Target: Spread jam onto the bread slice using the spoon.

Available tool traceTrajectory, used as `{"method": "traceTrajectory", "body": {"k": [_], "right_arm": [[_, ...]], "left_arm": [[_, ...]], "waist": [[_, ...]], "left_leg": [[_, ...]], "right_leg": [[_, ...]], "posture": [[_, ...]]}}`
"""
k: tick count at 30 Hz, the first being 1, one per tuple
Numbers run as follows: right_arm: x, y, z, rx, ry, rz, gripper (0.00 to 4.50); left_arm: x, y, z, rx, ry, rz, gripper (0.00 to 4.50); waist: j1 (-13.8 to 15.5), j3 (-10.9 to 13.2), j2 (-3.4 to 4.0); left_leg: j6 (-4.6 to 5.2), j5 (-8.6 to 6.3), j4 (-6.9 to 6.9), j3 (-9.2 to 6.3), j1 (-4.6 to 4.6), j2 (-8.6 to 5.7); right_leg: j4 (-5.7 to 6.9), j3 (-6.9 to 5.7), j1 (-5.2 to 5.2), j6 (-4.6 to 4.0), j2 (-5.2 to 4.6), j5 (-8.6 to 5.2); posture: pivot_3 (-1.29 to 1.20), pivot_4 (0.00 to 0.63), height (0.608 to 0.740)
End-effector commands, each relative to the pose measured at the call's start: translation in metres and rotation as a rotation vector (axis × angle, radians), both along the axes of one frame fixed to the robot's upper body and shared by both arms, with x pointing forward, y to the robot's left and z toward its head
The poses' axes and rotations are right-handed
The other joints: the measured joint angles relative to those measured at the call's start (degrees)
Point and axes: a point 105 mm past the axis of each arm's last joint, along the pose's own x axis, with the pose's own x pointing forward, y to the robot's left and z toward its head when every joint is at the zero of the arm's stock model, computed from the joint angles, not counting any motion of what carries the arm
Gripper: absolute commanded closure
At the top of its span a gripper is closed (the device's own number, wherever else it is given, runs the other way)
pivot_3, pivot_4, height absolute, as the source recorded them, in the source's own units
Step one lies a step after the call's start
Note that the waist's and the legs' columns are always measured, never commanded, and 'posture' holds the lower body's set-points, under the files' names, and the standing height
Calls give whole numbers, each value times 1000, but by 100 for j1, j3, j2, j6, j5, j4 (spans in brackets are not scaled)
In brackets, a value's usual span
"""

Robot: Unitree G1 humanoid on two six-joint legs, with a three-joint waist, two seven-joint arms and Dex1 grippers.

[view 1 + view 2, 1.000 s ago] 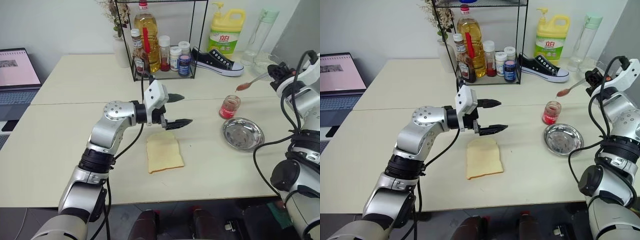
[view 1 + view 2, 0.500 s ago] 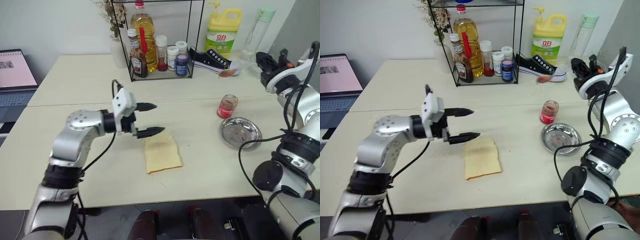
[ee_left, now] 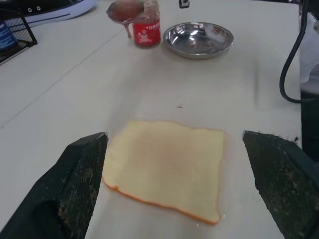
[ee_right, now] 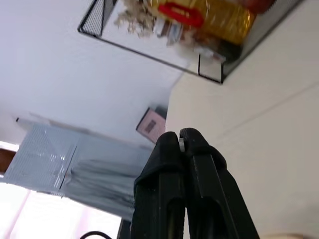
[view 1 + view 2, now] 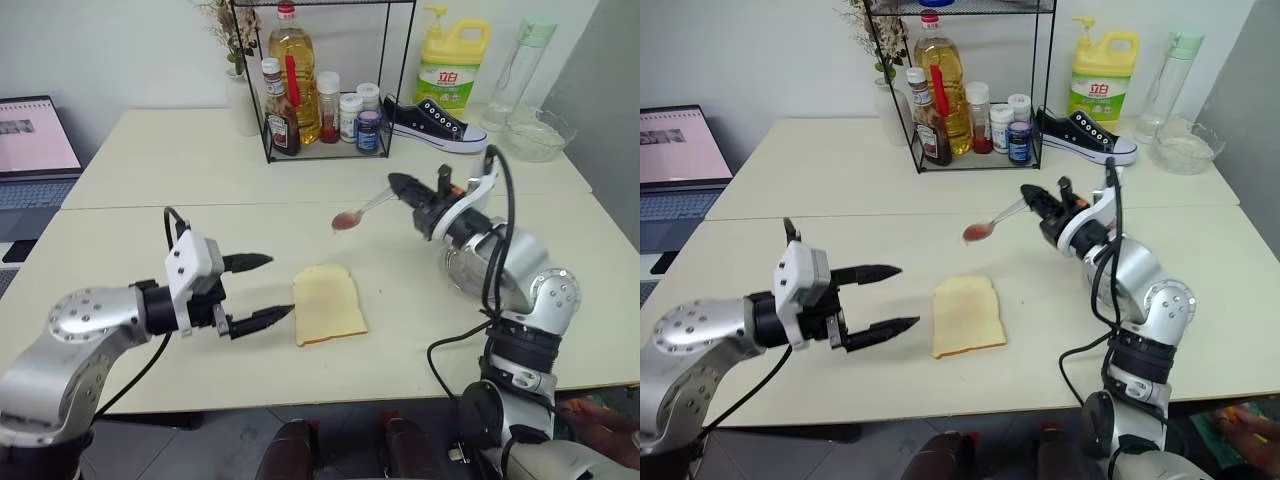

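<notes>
My right tool [image 5: 405, 187] pinches the small slim pale spoon [image 5: 362, 211], whose jam-filled bowl hangs above and just behind the pale yellow square bread slice [image 5: 328, 305] flat on the table [image 5: 150, 230], while my left tool [image 5: 262, 290] waits open beside it.

You see silver-grey arm shells with black joint rings; looped black cables trail each arm. White wrist blocks carry the left gripper [image 5: 258, 292] and right gripper [image 5: 395, 182] — tapered black fingers (rough-textured).

A lab-like office: laptop [image 5: 35, 140], condiment rack [image 5: 320, 80] on joined tables [image 5: 150, 180].
</notes>
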Motion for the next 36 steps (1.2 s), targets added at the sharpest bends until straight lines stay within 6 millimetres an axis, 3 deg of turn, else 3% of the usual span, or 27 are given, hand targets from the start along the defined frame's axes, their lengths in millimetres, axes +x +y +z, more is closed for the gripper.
{"method": "traceTrajectory", "body": {"k": [1,13,23,29,36], "right_arm": [[-12,17,0,-16,-35,77,4475],[-13,35,-33,-254,-123,200,4475],[-32,50,-27,-531,-520,254,4475],[-57,65,-13,-577,-840,336,4475],[-62,68,-12,-647,-1065,371,4475]], "left_arm": [[-13,-1,3,36,-41,-6,0],[-28,14,-11,62,-11,65,0],[-30,30,-17,63,-4,141,0],[-32,29,-18,44,12,152,0],[-40,27,-22,17,39,162,0]], "waist": [[-3,0,0],[2,1,2],[5,1,1],[9,1,0],[11,0,-2]], "left_leg": [[0,0,0,0,0,1],[1,-1,-2,5,3,4],[1,-2,-3,3,3,5],[0,-2,-3,-1,3,6],[-1,-2,-2,-3,4,6]], "right_leg": [[0,-1,0,0,3,0],[-2,-7,0,-3,12,-2],[-6,-7,-1,-3,10,-2],[-6,-8,-1,-3,8,-2],[-8,-7,0,-3,2,-2]], "posture": [[0,150,740],[0,150,740],[0,150,740],[0,150,740],[0,150,740]]}}
